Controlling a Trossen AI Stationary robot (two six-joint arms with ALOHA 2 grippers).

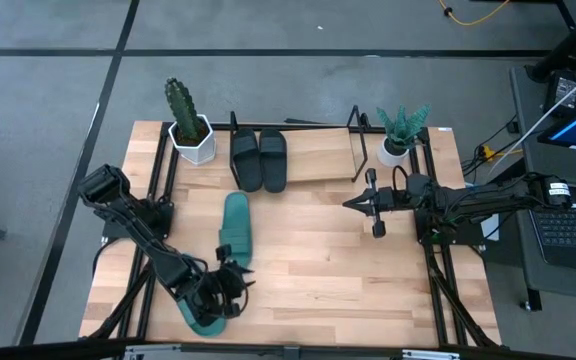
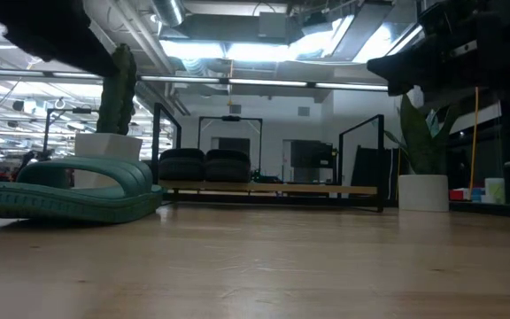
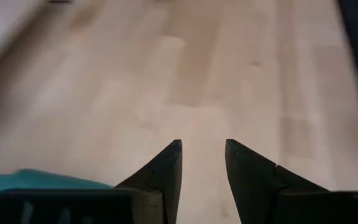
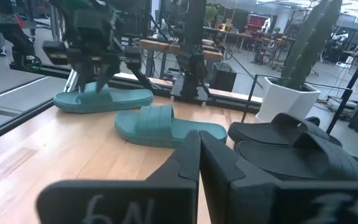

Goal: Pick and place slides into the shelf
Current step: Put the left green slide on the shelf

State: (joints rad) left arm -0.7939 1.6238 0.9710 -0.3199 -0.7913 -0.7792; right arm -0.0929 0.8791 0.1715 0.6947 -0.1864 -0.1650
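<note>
Overhead, the black slides (image 1: 259,158) sit paired on the shelf (image 1: 318,165) at upper centre, one teal slide (image 1: 235,228) lies mid-tabletop, and the left gripper (image 1: 218,290) hovers over the second teal slide (image 1: 200,318) at lower left. The right gripper (image 1: 376,215) waits at centre right.

At table height, a teal slide (image 2: 69,188) fills the left, apart from the shelf behind.

The left wrist view shows its jaws parted with nothing between them, teal at the lower-left corner, probably that slide.

The right wrist view shows its jaws closed and empty.

Judging by this, the third pick is in hand; next, the left jaws need lowering astride the strap.
</note>
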